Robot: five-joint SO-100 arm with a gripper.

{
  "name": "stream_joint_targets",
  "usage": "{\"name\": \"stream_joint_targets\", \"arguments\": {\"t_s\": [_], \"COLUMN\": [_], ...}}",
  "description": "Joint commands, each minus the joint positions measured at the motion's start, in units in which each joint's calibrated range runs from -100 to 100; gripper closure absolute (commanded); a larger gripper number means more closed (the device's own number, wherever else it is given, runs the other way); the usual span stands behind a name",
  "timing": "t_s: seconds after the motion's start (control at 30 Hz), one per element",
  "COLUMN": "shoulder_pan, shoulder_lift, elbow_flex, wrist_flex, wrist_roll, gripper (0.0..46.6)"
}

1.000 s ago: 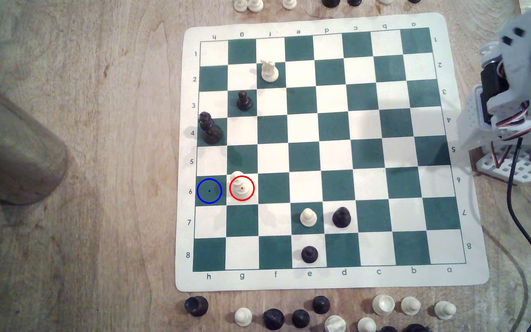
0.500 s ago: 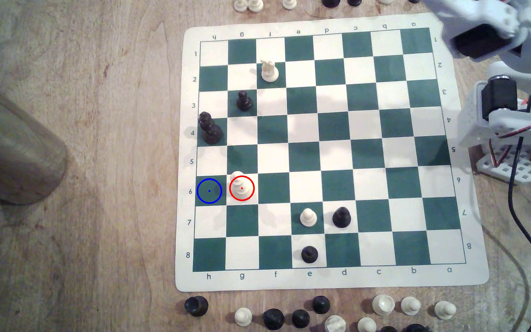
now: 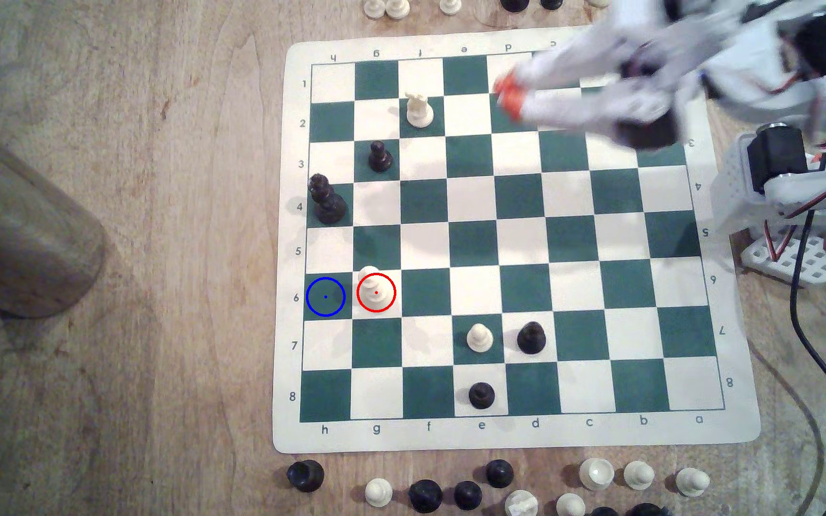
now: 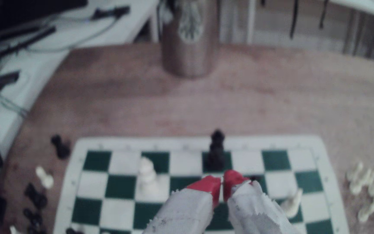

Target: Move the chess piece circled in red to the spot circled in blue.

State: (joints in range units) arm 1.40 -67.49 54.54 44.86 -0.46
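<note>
My claw, jaws nearly closed and empty, hovers at the board's one o'clock, well apart from the chess piece beside the spot.

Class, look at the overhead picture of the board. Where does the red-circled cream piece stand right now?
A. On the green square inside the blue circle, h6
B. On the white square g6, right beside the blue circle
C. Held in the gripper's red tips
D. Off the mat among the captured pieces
B: the chess piece stands on white g6, next to the empty spot, while the gripper is far off near row 2.
</note>
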Motion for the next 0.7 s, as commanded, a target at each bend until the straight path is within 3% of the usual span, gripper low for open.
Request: {"name": "stream_joint_targets", "arguments": {"t_s": [0.0,0.3,0.67], "shoulder_pan": [-2.0,-4.4,-4.6], "shoulder_lift": [7.3,23.0,42.5], "elbow_flex": [-9.4,-14.0,-27.6], "wrist_flex": [5.3,2.6,2.3], "wrist_roll": [-0.2,-1.1,-2.3], "gripper": [42.2,40.1,38.8]}}
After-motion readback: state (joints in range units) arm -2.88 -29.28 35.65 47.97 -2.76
